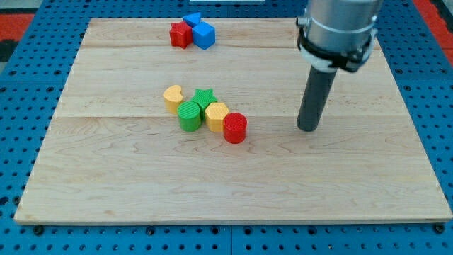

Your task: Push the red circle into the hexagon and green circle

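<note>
One wide wooden worktop [340, 191] carries everything. No jaws exist on this rig; my tip [308, 129] grasps nothing and stands well right of the red circle [235, 128]. That circle seems to touch the yellow hexagon [216, 116], with the green circle [189, 115] beyond. Judging so, a short leftward nudge would press it home.

Bright even light, soft short shadows, sharp focus, edges perhaps slightly distorted

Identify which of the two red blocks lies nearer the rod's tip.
The red circle, touching the yellow hexagon, lies nearer my tip. The red star sits far off at the view's top.
</note>
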{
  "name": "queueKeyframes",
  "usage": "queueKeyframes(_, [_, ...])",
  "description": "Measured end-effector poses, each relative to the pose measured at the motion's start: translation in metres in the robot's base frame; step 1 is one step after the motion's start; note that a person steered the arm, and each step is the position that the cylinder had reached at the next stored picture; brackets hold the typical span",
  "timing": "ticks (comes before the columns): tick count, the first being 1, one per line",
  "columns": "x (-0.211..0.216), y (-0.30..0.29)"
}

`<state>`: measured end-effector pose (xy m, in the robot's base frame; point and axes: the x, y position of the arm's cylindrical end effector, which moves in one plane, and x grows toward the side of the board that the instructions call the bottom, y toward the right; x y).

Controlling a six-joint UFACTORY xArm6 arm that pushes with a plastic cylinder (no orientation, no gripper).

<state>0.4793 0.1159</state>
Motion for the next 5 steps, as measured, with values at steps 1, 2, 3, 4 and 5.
queueKeyframes(1, [0.004, -0.065])
queueKeyframes(2, [-0.009, -0.085])
queueKeyframes(3, [-0.004, -0.151])
queueKeyframes(4, [0.014, -0.129])
queueKeyframes(5, [0.045, -0.133])
